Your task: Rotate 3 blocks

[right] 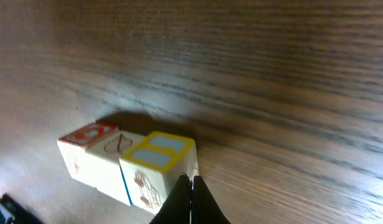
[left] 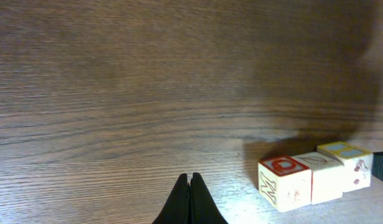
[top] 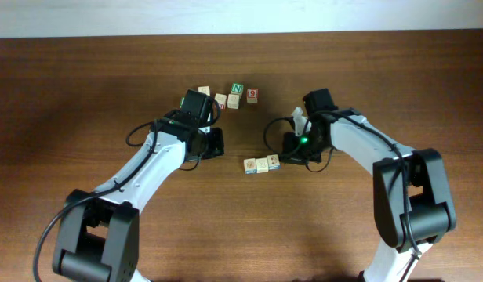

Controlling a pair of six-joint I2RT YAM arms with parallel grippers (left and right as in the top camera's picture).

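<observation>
Three small pale wooden cubes [top: 261, 164] are lined up, touching, on the brown tabletop [top: 85, 86]. Both the left pincer [left: 190, 186] and right pincer [right: 191, 186] are pressed together, nothing pinched.

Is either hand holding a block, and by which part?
Neither. Left hand is shut on nothing, away from the row of blocks. Right hand is also shut on nothing, its tips beside the yellow-topped end block, not around it.

Green N cube [top: 237, 88] beside red 9 cube [top: 252, 95]
</observation>
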